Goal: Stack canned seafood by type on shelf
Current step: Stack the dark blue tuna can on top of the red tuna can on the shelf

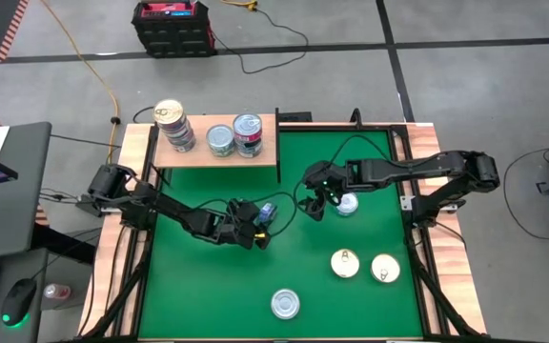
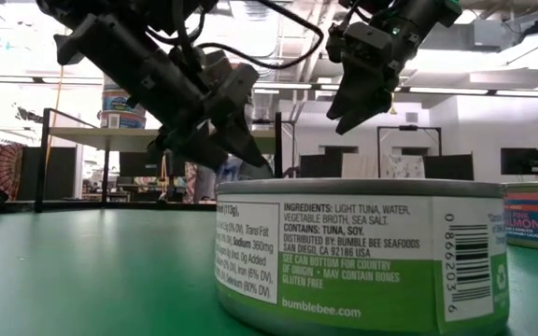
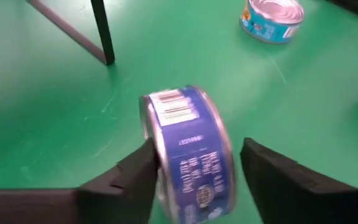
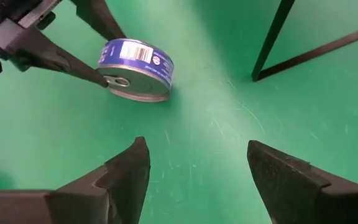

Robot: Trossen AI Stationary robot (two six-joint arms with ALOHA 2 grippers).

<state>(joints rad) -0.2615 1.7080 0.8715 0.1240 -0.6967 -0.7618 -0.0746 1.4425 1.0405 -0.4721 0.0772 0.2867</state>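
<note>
A blue-labelled tin (image 3: 188, 149) stands tilted on edge between my left gripper's (image 3: 197, 144) fingers, near the middle of the green mat (image 1: 208, 286). My right gripper (image 1: 315, 205) hangs open above the mat just to its right, beside a silver tin (image 1: 348, 203). The shelf (image 1: 198, 157), a light-wood board on black legs, stands at the mat's far left. It carries two stacks of tins (image 1: 174, 124) and one more tin (image 1: 220, 140) (image 1: 248, 133). Three other tins (image 1: 345, 263) (image 1: 385, 269) (image 1: 285, 305) lie flat on the mat. My left gripper has the blue tin between its two fingers, one on each flat face. One fingertip (image 4: 104, 78) lies on the pull-tab lid (image 4: 129, 84). Whether the other finger (image 3: 272, 168) touches the base is not plain. The tin is tilted; I cannot tell whether its lower edge touches the mat.
The shelf's black legs (image 3: 101, 31) (image 4: 272, 37) stand close beyond the held tin. The low view is half filled by a green-labelled tuna tin (image 2: 362, 252), with a salmon tin (image 2: 535, 215) to its right. Bare green mat lies near the left front.
</note>
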